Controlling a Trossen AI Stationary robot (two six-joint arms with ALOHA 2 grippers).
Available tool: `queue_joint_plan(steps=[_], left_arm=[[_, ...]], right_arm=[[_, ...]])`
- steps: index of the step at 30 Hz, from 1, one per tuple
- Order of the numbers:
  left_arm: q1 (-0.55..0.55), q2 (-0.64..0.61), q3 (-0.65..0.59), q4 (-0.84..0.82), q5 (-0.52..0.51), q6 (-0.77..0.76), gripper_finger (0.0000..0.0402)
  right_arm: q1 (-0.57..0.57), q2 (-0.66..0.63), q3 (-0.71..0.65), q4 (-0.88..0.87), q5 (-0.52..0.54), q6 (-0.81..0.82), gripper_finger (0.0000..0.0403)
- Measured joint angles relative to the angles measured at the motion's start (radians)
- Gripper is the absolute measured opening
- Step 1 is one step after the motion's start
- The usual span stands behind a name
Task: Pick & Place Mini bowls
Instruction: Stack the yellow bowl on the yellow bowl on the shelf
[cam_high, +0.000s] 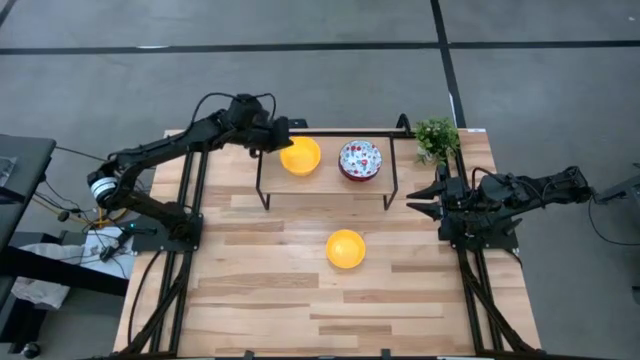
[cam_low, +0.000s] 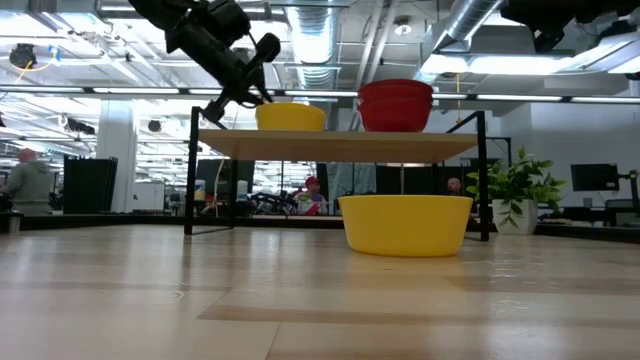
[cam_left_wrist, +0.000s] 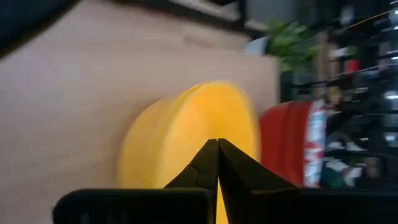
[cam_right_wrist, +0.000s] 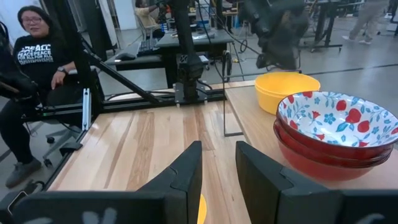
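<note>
Left gripper (cam_high: 283, 143), jaws together, sits at 9 o'clock of the yellow bowl (cam_high: 300, 155) on the shelf (cam_high: 325, 182); red floral stack (cam_high: 360, 159) at its 3 o'clock, another yellow bowl (cam_high: 345, 248) on the table (cam_high: 250, 290). Glossy, rigid, likely light and slippery — pinch the rim. Right gripper (cam_high: 418, 197) waits at 3 o'clock, jaws apart.

Left end effector (cam_high: 283, 137) beside yellow bowl (cam_high: 300, 156) on raised shelf (cam_high: 325, 182).

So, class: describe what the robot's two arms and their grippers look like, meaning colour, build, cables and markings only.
Both arms are dark, near-black, jointed machines. The left arm has a white band at its elbow, with black cables looping over its wrist. The right arm is the same dark build. The left gripper has two black fingers tapering to points; the right gripper has two dark fingers tapering likewise. No lettering is legible.
</note>
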Motion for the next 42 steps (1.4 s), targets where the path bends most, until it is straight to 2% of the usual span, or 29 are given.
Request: queue_joint_plan(steps=[6, 11, 14, 17, 21, 24, 29, 35, 38, 42], left_arm=[[-0.019, -0.098, 0.001, 0.17, -0.002, -0.004, 0.0008], [-0.195, -0.199, 0.001, 0.182, -0.043, 0.209, 0.0008], [-0.364, -0.228, 0.001, 0.182, -0.143, 0.284, 0.0008], [-0.54, -0.224, 0.002, 0.181, -0.285, 0.299, 0.0008], [-0.735, -0.167, 0.002, 0.18, -0.495, 0.373, 0.0008], [-0.832, -0.102, 0.002, 0.181, -0.617, 0.426, 0.0008], [-0.897, 0.025, 0.002, 0.181, -0.695, 0.449, 0.0008], [-0.907, 0.143, 0.002, 0.179, -0.701, 0.445, 0.0008], [-0.908, 0.18, 0.002, 0.18, -0.7, 0.392, 0.0008], [-0.939, 0.197, 0.002, 0.136, -0.702, 0.343, 0.0008]], right_arm=[[0.0, 0.0, 0.0, 0.0, 0.0, 0.0, 0.0088], [0.0, 0.0, 0.0, 0.0, 0.019, 0.0, 0.0088], [0.0, 0.0, 0.0, 0.0, 0.023, 0.0, 0.0088], [0.0, 0.0, 0.0, 0.0, 0.022, 0.0, 0.0088], [0.0, 0.0, 0.0, 0.0, 0.022, 0.0, 0.0088], [0.0, 0.0, 0.0, 0.0, 0.022, 0.001, 0.0088], [0.0, 0.0, 0.0, 0.0, 0.022, 0.001, 0.0088], [0.0, 0.0, 0.0, 0.0, 0.019, 0.001, 0.0088], [0.0, 0.0, 0.0, 0.006, 0.018, 0.008, 0.0088], [0.002, 0.002, 0.0, 0.057, 0.015, 0.123, 0.0088]])
